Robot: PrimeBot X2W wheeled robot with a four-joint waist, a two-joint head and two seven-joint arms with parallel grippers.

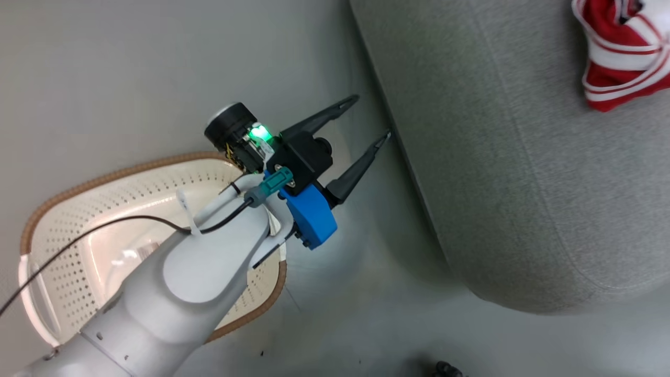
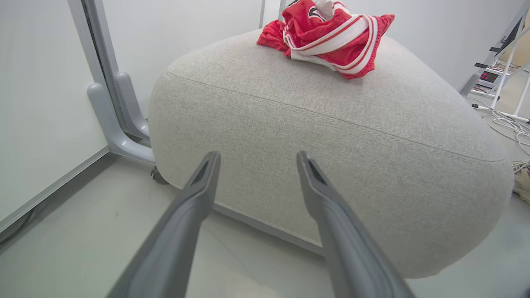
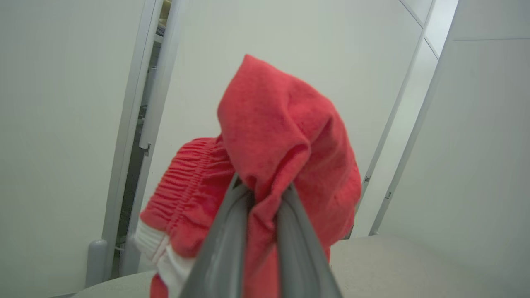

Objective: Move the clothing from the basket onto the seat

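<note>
A striped red and white garment (image 1: 623,57) lies bunched on top of the large grey seat (image 1: 523,157); the left wrist view shows the same garment (image 2: 331,37) on the seat's (image 2: 331,145) far side. My left gripper (image 1: 371,118) hangs open over the floor beside the seat's edge, fingers (image 2: 207,178) spread with nothing between them. Behind that arm sits the cream basket (image 1: 131,170), its visible inside bare perforated plastic. My right gripper (image 3: 265,190) is shut on a plain red garment (image 3: 281,124) with white trim, held above the seat (image 3: 393,265).
A grey post foot (image 2: 120,124) stands by the white wall panel left of the seat. Cables and stand legs (image 2: 505,120) lie on the floor to the seat's right. Open floor runs between basket and seat.
</note>
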